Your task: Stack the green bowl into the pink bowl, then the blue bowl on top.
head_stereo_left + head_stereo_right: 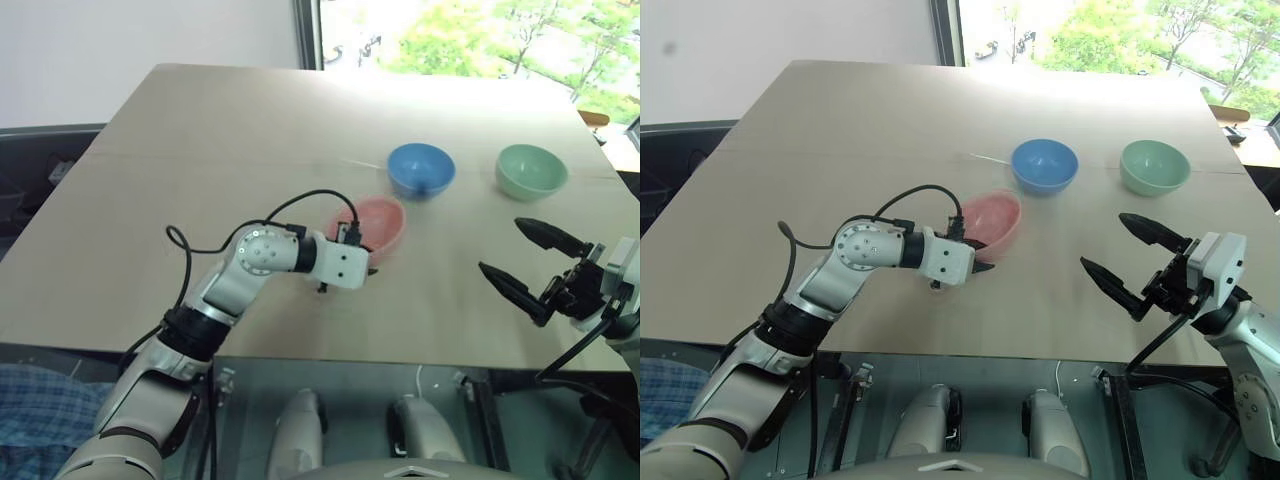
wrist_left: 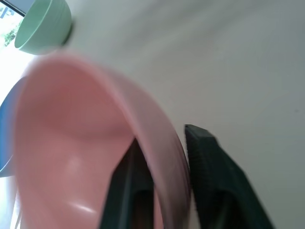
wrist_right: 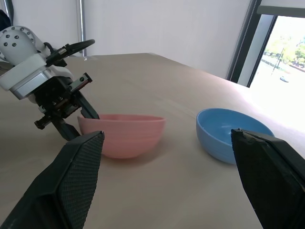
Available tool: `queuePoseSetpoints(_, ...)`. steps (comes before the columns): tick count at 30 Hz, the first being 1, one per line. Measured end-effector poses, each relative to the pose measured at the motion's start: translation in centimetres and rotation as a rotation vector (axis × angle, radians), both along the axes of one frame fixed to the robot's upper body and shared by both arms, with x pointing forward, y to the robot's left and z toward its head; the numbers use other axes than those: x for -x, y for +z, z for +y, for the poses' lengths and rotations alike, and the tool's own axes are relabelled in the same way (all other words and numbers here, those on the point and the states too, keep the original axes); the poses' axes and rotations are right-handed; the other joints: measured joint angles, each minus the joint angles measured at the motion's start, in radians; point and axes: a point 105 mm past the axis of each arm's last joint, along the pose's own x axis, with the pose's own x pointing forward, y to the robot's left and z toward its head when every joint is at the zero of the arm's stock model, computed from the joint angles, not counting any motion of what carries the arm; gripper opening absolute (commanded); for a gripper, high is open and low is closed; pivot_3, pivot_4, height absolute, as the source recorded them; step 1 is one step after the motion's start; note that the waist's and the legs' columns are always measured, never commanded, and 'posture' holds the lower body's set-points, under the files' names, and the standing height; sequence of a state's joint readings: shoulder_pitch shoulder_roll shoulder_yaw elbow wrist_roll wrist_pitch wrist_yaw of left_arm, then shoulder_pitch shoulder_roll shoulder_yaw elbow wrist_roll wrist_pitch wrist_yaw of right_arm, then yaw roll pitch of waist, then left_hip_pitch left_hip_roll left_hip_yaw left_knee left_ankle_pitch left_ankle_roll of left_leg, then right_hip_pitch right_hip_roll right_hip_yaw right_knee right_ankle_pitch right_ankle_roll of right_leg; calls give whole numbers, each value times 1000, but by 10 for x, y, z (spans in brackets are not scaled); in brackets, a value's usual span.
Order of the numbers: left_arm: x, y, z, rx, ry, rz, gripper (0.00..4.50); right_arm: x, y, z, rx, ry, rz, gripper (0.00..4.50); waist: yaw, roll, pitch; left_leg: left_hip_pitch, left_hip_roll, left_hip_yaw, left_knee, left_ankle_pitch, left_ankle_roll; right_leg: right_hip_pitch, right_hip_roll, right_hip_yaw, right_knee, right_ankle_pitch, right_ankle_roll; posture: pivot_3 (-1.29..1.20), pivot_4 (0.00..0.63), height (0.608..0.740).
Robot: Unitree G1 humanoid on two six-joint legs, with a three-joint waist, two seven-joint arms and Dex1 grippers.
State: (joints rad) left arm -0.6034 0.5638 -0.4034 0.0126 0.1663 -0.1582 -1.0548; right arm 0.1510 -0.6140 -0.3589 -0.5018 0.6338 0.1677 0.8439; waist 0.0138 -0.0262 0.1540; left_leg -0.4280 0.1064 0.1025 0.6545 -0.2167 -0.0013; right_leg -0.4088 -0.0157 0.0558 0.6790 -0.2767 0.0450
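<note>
Left eye view: green bowl (image 1: 531,171) sits upright at the desk's (image 1: 200,140) far right, well apart from the pink bowl (image 1: 378,222) near the middle; blue bowl (image 1: 421,169) stands between them, just beyond the pink one. Right pincer (image 1: 520,260) hangs at the near right edge, jaws spread wide, empty, tips aimed toward the middle. Green bowl lies beyond it, roughly straight ahead, so the right arm is clearly the nearer one for that pick. Being round, the bowl offers no long axis; any rim point serves.

Left pincer (image 2: 183,191) straddles the pink bowl's near rim, one finger inside the wall, one outside. Jaws partly parted; whether they grip or are letting go I cannot tell.

All three bowls: plain, smooth, same size, empty, nothing stacked yet.
</note>
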Motion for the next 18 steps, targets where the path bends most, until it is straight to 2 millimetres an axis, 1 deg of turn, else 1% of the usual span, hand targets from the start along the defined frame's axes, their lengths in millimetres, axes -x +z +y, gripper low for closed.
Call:
queuePoseSetpoints(1, 0, 1, -2, 15, 0, -3, 2966, 0, 0, 0, 8, -2, 1, 4500, 1, 0, 0, 0, 0, 0, 0, 0, 0, 0, 0, 0, 0, 0, 0, 0, 150, 740)
queuePoseSetpoints(3, 0, 3, -5, 34, -3, -3, 3999, 0, -1, -1, 18, -4, 2, 4500, 0, 0, 0, 0, 0, 0, 0, 0, 0, 0, 0, 0, 0, 0, 0, 0, 150, 740)
queuePoseSetpoints(4, 1, 4, -7, 47, -7, 1, 4262, 0, -1, -1, 20, -6, 4, 4500, 0, 0, 0, 0, 0, -1, 0, 0, 0, 0, 0, 0, 0, 0, 0, 0, 150, 740)
queuePoseSetpoints(5, 1, 5, -8, 56, -9, 4, 4427, 0, -2, -1, 21, -6, 4, 4500, 0, 0, 0, 0, 0, -1, 0, 0, 0, 0, 0, 0, 0, 0, 0, 0, 150, 740)
queuePoseSetpoints(9, -2, 17, -6, 149, 13, 36, 4427, 0, -3, -2, 26, -8, 13, 4500, 0, 0, 0, 0, 0, -1, 0, 0, 0, 0, 0, -1, 0, 0, 0, 0, 150, 740)
queuePoseSetpoints(12, -9, 31, -1, 279, 78, 110, 4427, -2, -6, -5, 50, -16, 32, 4500, -1, 0, 0, 0, 0, -1, 1, 0, 0, 0, 0, -1, 1, 0, 0, 0, 150, 740)
queuePoseSetpoints(16, -22, 61, 14, 595, 205, 289, 4427, -11, -17, -21, 163, -66, 101, 4500, -1, 0, 0, -2, 0, -3, 3, 0, 0, 0, 0, -2, 1, 0, 0, 0, 150, 740)
queuePoseSetpoints(18, -23, 72, 19, 674, 230, 330, 4427, -15, -18, -26, 182, -81, 119, 4500, -1, 0, 0, -2, 0, -3, 3, 0, 0, 0, 0, -2, 1, 0, 0, 0, 150, 740)
